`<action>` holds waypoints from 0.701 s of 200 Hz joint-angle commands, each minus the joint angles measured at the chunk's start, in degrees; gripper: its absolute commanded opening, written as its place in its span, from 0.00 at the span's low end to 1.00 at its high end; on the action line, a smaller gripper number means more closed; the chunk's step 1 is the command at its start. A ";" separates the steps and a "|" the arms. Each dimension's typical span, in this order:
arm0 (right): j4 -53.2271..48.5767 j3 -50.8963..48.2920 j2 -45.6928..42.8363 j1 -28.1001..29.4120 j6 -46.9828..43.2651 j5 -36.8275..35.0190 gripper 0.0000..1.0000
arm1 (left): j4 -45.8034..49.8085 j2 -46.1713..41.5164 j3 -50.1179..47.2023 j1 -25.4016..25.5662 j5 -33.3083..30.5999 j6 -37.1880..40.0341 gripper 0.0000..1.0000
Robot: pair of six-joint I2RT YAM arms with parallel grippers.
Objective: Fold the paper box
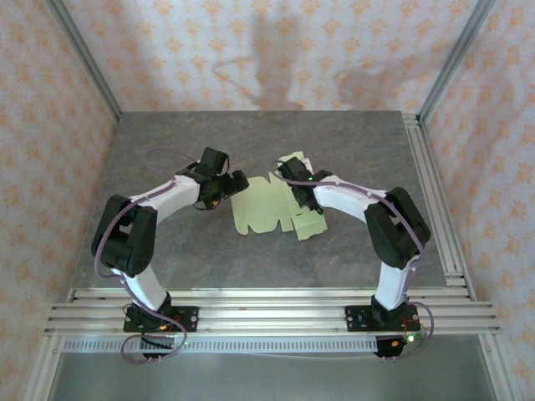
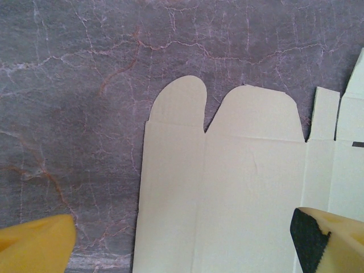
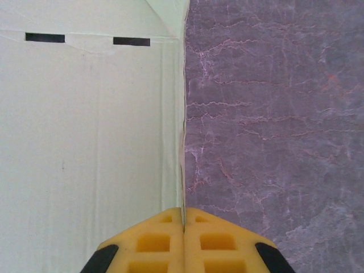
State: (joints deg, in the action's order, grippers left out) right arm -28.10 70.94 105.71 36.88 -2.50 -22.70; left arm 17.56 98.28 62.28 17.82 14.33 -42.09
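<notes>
Two arms bolt onto metal rails at the near edge, L base left, R base right, and both reach in toward mid surface, grey w/ pale veining.

L tool hangs at the left end of the paper box, spread wide and gripping nothing. In the left wrist view, L tool has one yellow fingertip over bare surface and the other over the card.

R tool sits at the right part of the sheet. In the right wrist view, R tool is pinched closed, w/ the thin card edge running straight into the seam btwn its yellow fingers.

Paper box is a pale green die-cut sheet, unfolded, btwn the two tools near mid surface. From above its long axis runs approx left-right, right end a bit farther. Most of it lies flat. In the left wrist view the paper box shows two rounded flaps pointing away from the tool. In the right wrist view the paper box carries two short black slots at its far end.

Beyond the R tool, one more flap points to the far side. Patterned walls close off the back.
</notes>
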 commanded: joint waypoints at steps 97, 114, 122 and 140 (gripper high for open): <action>-1.03 1.35 1.02 2.17 -1.66 -7.16 0.00 | -0.06 -1.39 -0.75 -0.54 0.26 0.16 0.98; -3.46 3.78 4.78 4.20 -3.72 -15.38 0.00 | -0.18 -1.27 -0.58 -0.52 0.39 0.02 0.98; -5.11 5.18 6.36 4.72 -3.47 -17.79 0.00 | -0.12 -1.29 -0.54 -0.51 0.37 -0.01 0.98; -7.49 7.09 7.71 4.78 -1.48 -18.88 0.00 | -0.11 -1.39 -0.63 -0.51 0.29 -0.01 0.98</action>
State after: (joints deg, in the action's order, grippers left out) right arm -30.39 75.18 110.96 40.82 -4.54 -34.26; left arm 17.52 98.28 62.17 17.82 14.55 -42.13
